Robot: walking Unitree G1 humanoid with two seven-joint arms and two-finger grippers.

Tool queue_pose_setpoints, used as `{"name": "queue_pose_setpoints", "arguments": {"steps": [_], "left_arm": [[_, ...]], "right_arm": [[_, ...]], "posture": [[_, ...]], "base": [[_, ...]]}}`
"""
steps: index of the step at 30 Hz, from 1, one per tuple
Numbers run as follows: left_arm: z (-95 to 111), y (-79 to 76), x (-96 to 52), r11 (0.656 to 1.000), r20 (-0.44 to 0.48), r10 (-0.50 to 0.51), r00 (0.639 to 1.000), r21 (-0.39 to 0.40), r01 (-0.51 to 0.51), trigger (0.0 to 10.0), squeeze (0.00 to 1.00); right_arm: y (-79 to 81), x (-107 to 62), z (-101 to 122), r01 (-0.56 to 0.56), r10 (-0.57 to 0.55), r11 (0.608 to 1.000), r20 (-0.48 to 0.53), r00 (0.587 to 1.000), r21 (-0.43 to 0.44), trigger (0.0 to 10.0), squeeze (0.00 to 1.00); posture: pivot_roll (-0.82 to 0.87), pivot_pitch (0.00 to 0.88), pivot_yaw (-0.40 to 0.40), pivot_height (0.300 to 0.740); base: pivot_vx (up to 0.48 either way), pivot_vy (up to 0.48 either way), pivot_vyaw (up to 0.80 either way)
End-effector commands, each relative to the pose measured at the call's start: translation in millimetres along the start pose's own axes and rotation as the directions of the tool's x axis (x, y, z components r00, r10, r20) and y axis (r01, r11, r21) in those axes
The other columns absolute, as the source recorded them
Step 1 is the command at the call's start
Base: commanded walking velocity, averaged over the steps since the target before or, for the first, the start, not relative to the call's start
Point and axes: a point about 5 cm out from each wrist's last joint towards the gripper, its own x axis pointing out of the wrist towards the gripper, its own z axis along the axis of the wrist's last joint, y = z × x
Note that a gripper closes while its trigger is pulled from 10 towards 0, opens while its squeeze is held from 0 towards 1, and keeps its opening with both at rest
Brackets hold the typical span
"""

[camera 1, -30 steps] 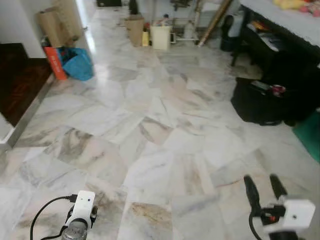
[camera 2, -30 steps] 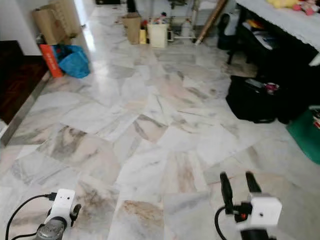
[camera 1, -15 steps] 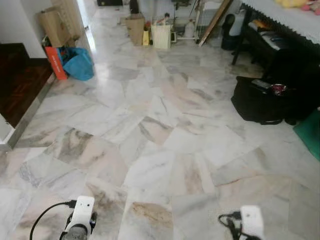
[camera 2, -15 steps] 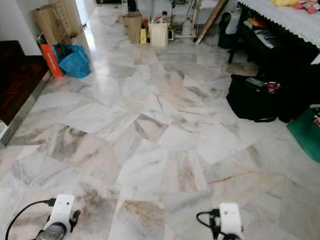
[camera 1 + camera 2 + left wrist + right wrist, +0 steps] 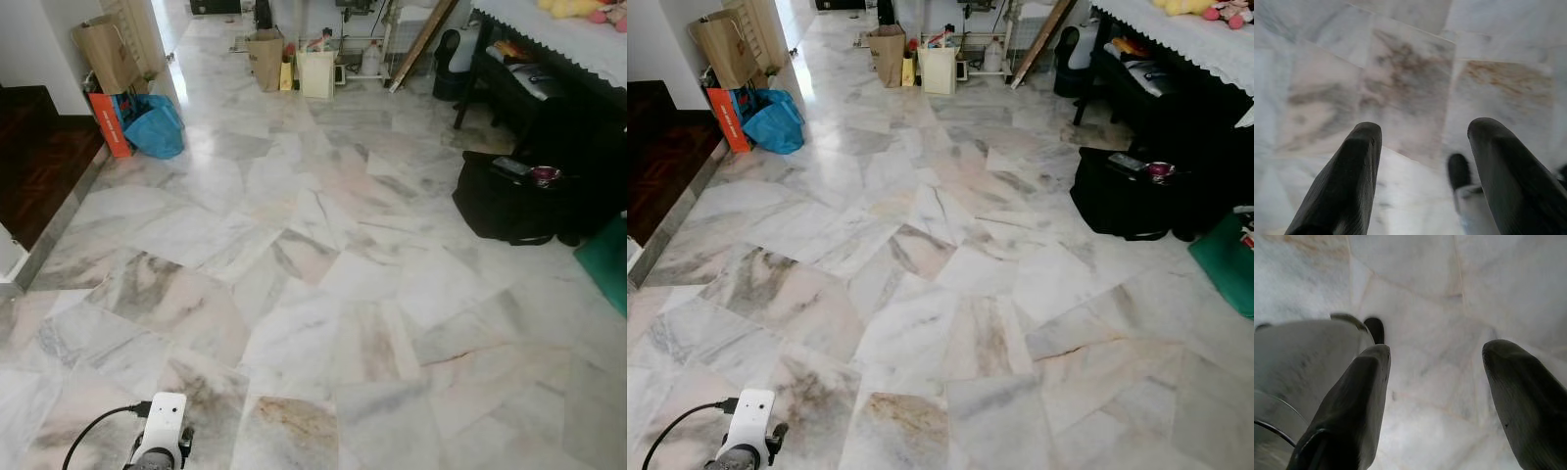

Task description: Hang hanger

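Two grippers hang with their fingers spread apart and nothing between them, and the change that matters is on the right: a second ago the right arm was raised at the near right of the head views with its black fingers standing up, half a second ago only its white wrist block showed low at the frame edge, and it has since dropped down to the robot's side. Going left to right now, the dark wooden step lies at far left, the orange box and blue bag sit beside it against the wall, the left arm's white wrist block stays low at the near left, the marble floor runs through the middle, and a black bag rests by the dark table at right. In the wrist views the left gripper and right gripper both point down at bare marble. No hanger can be made out anywhere, so my reading is that the robot is standing still, with both arms stowed.
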Motion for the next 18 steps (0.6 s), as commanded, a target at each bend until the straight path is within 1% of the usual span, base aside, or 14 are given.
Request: {"name": "queue_pose_setpoints", "arguments": {"steps": [1, 3, 4, 5, 6, 10, 12, 14, 18], "left_arm": [[-7, -2.2, -1.6, 1.0, -0.033, -0.001, 0.999, -0.018, 0.001, 10.0, 0.0], [-7, -8.7, -1.5, 1.0, -0.039, -0.001, 0.999, 0.007, 0.002, 10.0, 0.0], [-7, -10.8, -1.6, 1.0, -0.038, -0.004, 0.999, 0.008, 0.004, 10.0, 0.0], [-6, -13.2, -1.6, 1.0, -0.036, -0.007, 0.999, 0.008, 0.007, 10.0, 0.0], [-6, -14.2, -1.6, 1.0, -0.036, -0.007, 0.999, 0.01, 0.007, 10.0, 0.0], [-7, -18.5, -2.4, 1.0, -0.034, -0.011, 0.999, 0.026, 0.012, 10.0, 0.0], [-11, -18.7, -3.7, 1.0, -0.035, -0.005, 0.999, 0.02, 0.005, 10.0, 0.0], [-13, -18.3, -4.5, 1.0, -0.032, -0.006, 0.999, 0.021, 0.006, 10.0, 0.0], [-23, -18.0, -8.1, 0.998, -0.048, -0.03, 0.998, 0.047, 0.032, 10.0, 0.0]], "right_arm": [[-5.0, 0.2, 6, 0.004, -0.005, 1.0, 0.024, 1.0, 0.016, 10.0, 0.0], [-12.8, 0.9, 15, 0.021, -0.022, 0.999, 0.037, 0.999, 0.028, 10.0, 0.0], [-13.6, 1.2, 18, 0.019, -0.019, 1.0, 0.038, 0.999, 0.012, 10.0, 0.0], [-13.6, 2.1, 24, 0.011, -0.011, 1.0, 0.047, 0.999, -0.015, 10.0, 0.0], [-13.4, 2.6, 28, 0.008, -0.007, 1.0, 0.053, 0.999, -0.017, 10.0, 0.0], [-9.9, 4.7, 45, -0.009, 0.009, 1.0, 0.099, 0.995, -0.003, 10.0, 0.0], [-6.8, 5.6, 56, -0.018, 0.017, 1.0, 0.141, 0.99, 0.008, 10.0, 0.0], [-5.5, 5.8, 59, -0.025, 0.022, 1.0, 0.152, 0.988, 0.018, 10.0, 0.0], [-2.8, 5.6, 58, -0.057, 0.053, 0.998, 0.163, 0.985, 0.015, 10.0, 0.0]], "posture": [[-0.05, 0.0, -0.059, 0.74], [-0.01, 0.0, -0.081, 0.74], [0.0, 0.0, -0.085, 0.74], [0.01, 0.0, -0.087, 0.74], [0.02, 0.0, -0.092, 0.74], [0.03, 0.0, -0.093, 0.74], [0.04, 0.0, -0.091, 0.74], [0.05, 0.0, -0.087, 0.74], [0.05, 0.0, -0.078, 0.74]], "base": [[0.0, 0.0, 0.0], [0.0, 0.0, 0.0], [0.0, 0.0, 0.0], [0.0, 0.0, 0.0], [0.0, 0.0, 0.0], [0.0, 0.0, 0.0], [0.0, 0.0, 0.0], [0.0, 0.0, 0.0], [0.0, 0.0, 0.0]]}}
